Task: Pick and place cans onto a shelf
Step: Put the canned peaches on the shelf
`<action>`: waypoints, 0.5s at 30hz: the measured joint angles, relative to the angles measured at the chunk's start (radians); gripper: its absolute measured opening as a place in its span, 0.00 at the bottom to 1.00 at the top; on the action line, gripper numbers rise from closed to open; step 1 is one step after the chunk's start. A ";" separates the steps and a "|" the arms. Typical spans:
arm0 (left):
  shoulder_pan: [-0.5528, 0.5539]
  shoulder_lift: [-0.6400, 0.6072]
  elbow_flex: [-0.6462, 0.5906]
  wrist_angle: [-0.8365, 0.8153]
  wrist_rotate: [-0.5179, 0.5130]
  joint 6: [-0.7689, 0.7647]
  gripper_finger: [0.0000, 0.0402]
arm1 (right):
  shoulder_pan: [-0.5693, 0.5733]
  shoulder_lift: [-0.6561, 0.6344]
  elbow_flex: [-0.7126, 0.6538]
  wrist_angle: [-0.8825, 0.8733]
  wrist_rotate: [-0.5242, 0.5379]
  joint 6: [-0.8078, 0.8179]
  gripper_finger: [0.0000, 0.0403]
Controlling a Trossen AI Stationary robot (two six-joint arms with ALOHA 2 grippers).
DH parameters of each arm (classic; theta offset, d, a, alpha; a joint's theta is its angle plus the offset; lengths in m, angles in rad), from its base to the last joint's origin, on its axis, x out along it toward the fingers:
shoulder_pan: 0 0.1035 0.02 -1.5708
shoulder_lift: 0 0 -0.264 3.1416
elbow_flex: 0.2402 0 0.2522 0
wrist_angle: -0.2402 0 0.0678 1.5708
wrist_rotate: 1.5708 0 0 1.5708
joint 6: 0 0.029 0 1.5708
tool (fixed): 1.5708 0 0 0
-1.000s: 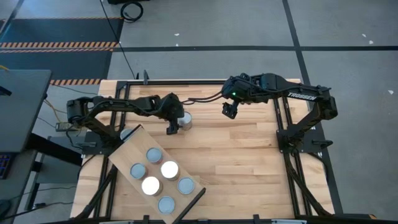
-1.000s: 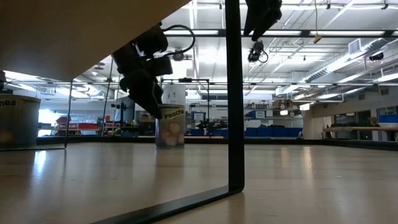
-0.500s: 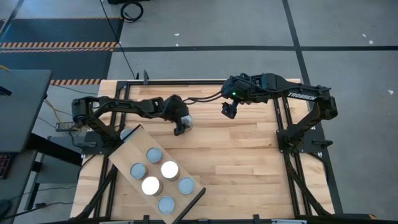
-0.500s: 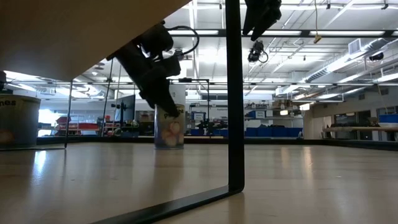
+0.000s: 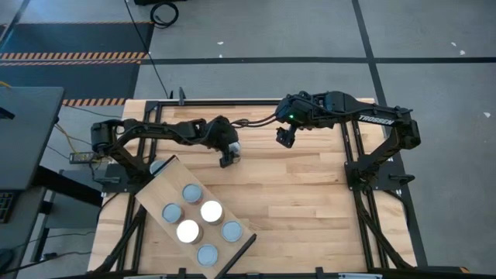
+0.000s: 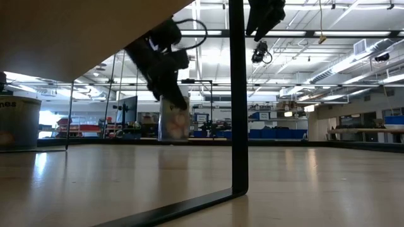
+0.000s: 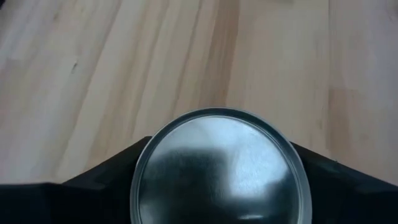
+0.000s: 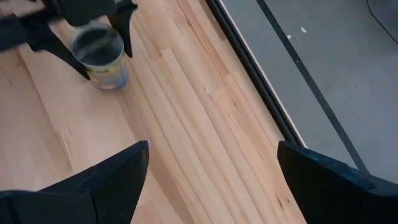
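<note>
And here's the can (image 7: 219, 167), filling the left wrist view: a round silvery lid with a raised rim, dull reflections across it, a dark finger (image 7: 106, 177) pressed close on either side. From the low view it's a pale cylinder (image 6: 173, 120) with a printed label, too blurred to read, and its base looks just clear of the table, though that angle is poor. The left gripper (image 5: 230, 151) straddles it near the table's back middle, fingers set around its body and gripping it. The right wrist view catches the same can (image 8: 99, 56) from farther off, label pale with blue at the foot, the left arm's fingers flanking it.

The right gripper (image 5: 286, 138) hangs in the air just right of there, well above the boards, fingers (image 8: 106, 180) spread wide and holding nothing.

Down at the front left lies the shelf (image 5: 159, 190), a pale plank set at a slant with a dark bar (image 5: 240, 249) at its near end. Six cans stand on it: four grey-blue tops (image 5: 191, 192), two bright white (image 5: 211, 211). One more top (image 5: 157, 165) peeks out at the shelf's far corner.

The table (image 5: 310, 201) is butcher-block, light strips with darker streaks, framed by black rails. Beyond it, grey floor with dark tape lines, and a wide hall with ceiling strip lights (image 6: 353, 33) and blue bins (image 6: 394, 120).
</note>
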 joint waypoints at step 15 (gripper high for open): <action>-0.036 -0.311 0.372 -0.680 0.258 0.278 0.76 | 0.000 0.000 0.000 0.135 -0.053 -0.137 0.90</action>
